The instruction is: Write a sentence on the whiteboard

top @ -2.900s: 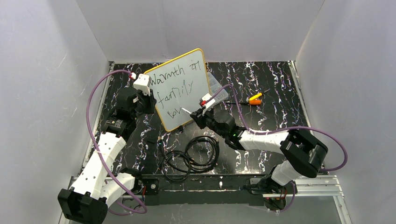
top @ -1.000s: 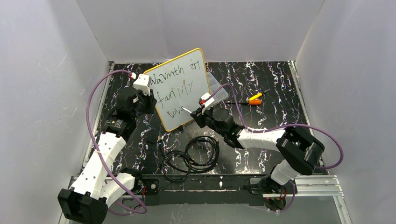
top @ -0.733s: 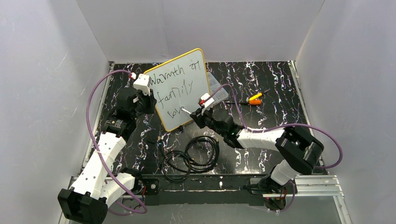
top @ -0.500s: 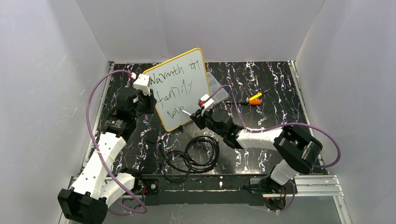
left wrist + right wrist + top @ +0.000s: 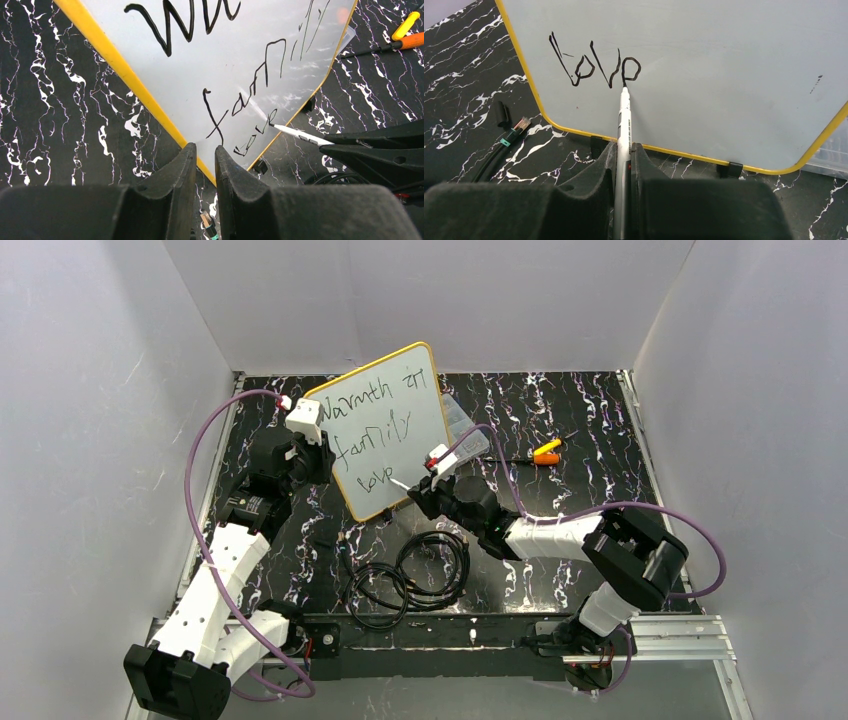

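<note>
"Where is the top camera looking from?"

"It is hanging high behind the arms and looking down and forward, taking in the whole table (image 5: 590, 410) from far off."

"And the wrist ones?"

"The left one is sitting right at the board's (image 5: 190, 70) edge and looking across its face toward the pen (image 5: 300, 135). The right one is looking along the pen at the board's bottom edge, also very close."

"Are they sharing anything?"

"All three are catching the bottom line of writing (image 5: 596, 70) and the pen tip."
</note>
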Available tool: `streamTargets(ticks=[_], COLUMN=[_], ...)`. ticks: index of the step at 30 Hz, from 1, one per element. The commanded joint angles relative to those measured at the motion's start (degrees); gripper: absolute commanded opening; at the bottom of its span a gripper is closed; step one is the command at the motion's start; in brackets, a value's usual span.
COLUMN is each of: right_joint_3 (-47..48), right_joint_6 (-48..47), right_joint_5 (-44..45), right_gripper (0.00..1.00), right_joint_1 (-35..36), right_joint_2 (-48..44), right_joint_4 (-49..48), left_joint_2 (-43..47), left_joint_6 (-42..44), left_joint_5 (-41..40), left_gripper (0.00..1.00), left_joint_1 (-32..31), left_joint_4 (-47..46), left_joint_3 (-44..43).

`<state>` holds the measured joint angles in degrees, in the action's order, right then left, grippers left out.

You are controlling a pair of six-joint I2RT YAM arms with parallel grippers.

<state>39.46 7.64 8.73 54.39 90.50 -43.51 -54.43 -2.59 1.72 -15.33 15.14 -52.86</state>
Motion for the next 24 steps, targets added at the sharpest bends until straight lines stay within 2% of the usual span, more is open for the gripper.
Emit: streamTargets(ticks=[1,14,24], right_joint_3=[-0.79,-2.14,-2.45], right_joint_6=[0.11,-1.31,-1.33], right_joint_5=[3.04,9.47,9.94], right_gripper=[0.01,0.01,0.01], right_joint_1=[-0.09,-0.14,-0.12], right_joint_2=[0.09,-3.58,-4.57], right_joint_4=[-1.48,-2.03,-2.16], left_joint_2=[1.26,1.25,1.32], left_joint_6=[-0.05,-0.13,-0.23], left_joint_5=[0.39,0.44,0.49], left_gripper=[0.2,0.2,0.2], left_joint_1=[0.12,0.04,0.04], left_joint_4=[-0.47,-0.55,-0.67], left_joint_3=[0.57,0.57,0.65])
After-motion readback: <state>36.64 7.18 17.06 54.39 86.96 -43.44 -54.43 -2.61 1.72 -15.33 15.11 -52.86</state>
